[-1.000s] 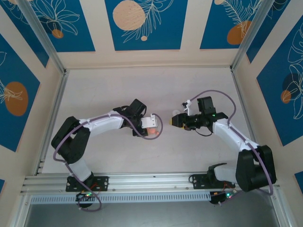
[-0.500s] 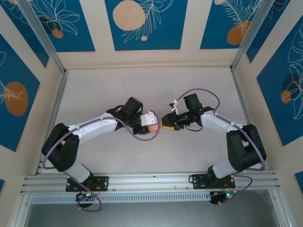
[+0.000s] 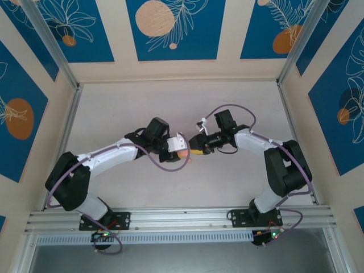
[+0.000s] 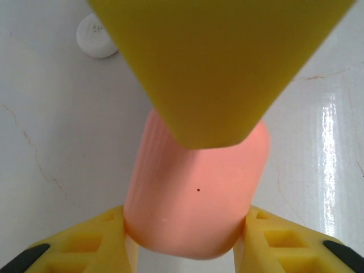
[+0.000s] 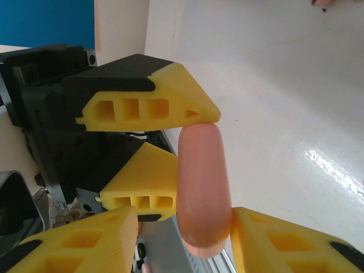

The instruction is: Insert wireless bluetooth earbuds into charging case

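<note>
Extends from the lower left toward the middle of the pale table (image 3: 131, 108) with the left gripper (image 3: 181, 145). Pinches the coral-pink charging case (image 3: 186, 153) there, apparently with its lid closed. From the left wrist, presses both yellow fingers (image 4: 85, 244) against the case's rounded sides, jaws narrowed to its width and holding it. Has a white round disc (image 4: 96, 37) lying well apart on the table beyond. Meets the case from the right with the right gripper (image 3: 195, 149), almost tip to tip with the left. From the right wrist, straddles the case's thin edge: touches it with one finger (image 5: 296, 244), shows a slight gap at the other, jaws narrow but not clamped.
</note>
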Robot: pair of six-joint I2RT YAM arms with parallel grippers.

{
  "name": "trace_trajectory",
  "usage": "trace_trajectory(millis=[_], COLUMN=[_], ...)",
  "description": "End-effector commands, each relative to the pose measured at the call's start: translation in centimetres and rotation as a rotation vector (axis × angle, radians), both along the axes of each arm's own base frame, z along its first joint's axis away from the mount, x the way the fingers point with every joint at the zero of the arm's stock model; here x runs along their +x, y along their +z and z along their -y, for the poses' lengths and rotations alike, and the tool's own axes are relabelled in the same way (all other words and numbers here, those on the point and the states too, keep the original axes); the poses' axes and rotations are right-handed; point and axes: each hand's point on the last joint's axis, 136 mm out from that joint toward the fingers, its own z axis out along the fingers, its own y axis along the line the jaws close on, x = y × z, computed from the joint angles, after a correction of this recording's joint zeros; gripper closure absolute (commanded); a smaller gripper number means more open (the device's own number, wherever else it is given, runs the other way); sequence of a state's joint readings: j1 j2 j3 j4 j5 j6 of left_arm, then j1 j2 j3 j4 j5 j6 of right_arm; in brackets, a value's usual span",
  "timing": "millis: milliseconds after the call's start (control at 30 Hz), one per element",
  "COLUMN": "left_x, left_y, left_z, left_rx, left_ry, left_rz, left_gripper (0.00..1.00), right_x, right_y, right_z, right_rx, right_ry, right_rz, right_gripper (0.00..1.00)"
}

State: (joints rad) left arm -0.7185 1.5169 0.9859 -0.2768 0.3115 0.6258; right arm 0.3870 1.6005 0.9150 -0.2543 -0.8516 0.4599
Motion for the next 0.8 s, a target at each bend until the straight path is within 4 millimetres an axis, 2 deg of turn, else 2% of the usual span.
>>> trace_trajectory(millis=[0,100,267,367,467,600,767], left_x=[-0.6,-0.6,-0.6,-0.6,-0.6,0.0,0.2], left_y=[1.6,2.1,2.8,2.9,3.5,5.5,8.7], left_z=[0.5,0.5,0.4,0.3,0.3,0.2,-0.3], left_rx=[-0.054,-0.062,-0.075,-0.073,-0.090,-0.190,-0.366], left_ry=[-0.018,-0.017,-0.017,-0.009,0.004,0.060,0.079], left_rz=[0.006,0.019,0.033,0.038,0.041,0.022,-0.043], left_gripper=[0.60,0.60,0.60,0.58,0.47,0.20,0.19], right_x=[-0.3,-0.3,-0.3,-0.4,-0.6,-0.6,-0.9], right_y=[1.1,1.4,1.8,2.3,2.8,3.7,6.1], right_z=[-0.5,-0.6,-0.6,-0.5,-0.3,0.5,1.5], right_rx=[0.051,0.060,0.069,0.070,0.064,0.041,0.042], right_ry=[0.044,0.050,0.054,0.055,0.050,0.028,0.024], right_rz=[-0.006,-0.006,0.009,0.034,0.086,0.202,0.418], right_gripper=[0.55,0.60,0.75,0.79,0.81,0.82,0.83])
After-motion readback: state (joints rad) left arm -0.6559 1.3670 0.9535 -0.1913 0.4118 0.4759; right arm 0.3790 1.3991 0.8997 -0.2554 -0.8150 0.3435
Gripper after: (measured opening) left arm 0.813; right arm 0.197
